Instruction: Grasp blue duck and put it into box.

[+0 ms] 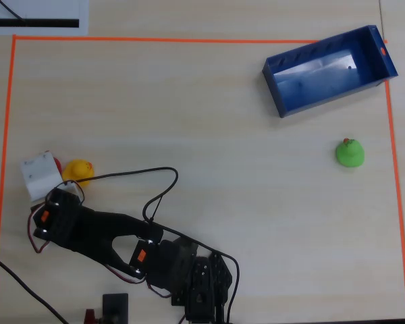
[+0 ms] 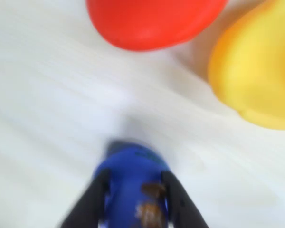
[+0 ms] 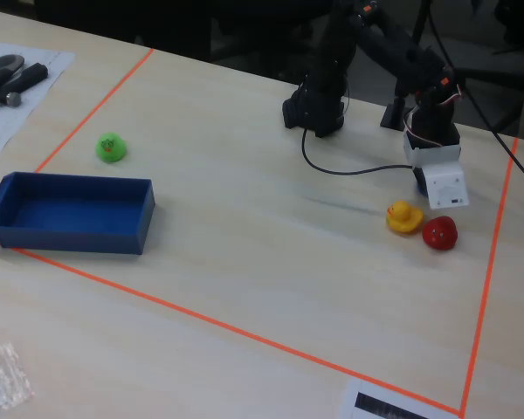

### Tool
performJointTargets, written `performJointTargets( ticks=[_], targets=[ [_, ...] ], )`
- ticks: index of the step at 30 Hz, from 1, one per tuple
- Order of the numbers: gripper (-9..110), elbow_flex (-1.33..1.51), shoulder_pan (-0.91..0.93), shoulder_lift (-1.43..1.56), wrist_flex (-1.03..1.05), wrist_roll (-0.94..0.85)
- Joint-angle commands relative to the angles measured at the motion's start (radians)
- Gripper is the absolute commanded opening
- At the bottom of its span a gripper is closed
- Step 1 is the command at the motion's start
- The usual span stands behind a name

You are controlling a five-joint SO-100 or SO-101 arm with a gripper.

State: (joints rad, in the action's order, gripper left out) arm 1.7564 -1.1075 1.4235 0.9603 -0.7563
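Note:
The wrist view is blurred. In it the blue duck (image 2: 132,164) sits between my two black fingers (image 2: 96,199), and my gripper (image 2: 136,176) is shut on it just over the table. The red duck (image 2: 152,21) and a yellow duck (image 2: 256,71) lie just ahead of it. In the overhead view my gripper (image 1: 42,177) is at the left side and hides the blue duck. In the fixed view the gripper (image 3: 426,185) stands beside the yellow duck (image 3: 403,216). The dark-blue box (image 1: 327,69) lies far off at the upper right of the overhead view, and it shows at the left of the fixed view (image 3: 70,229).
A green duck (image 1: 349,152) stands below the box in the overhead view, and above it in the fixed view (image 3: 111,147). The red duck (image 3: 439,232) and the yellow duck (image 1: 77,170) sit next to my gripper. Orange tape (image 1: 189,40) frames the work area. A black cable (image 1: 148,182) loops over the table.

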Motion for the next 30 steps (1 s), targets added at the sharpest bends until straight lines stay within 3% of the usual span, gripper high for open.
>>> performJointTargets(
  ticks=[1,17,22,30],
  targets=[
    [0,0.014,0.014,0.048,-0.003,-0.011],
    [0,0.025,0.069,0.463,0.252,-0.046],
    [0,-0.084,0.293,0.606,0.305,-0.181],
    [0,-0.204,0.85,0.632,0.181,-0.5]
  ],
)
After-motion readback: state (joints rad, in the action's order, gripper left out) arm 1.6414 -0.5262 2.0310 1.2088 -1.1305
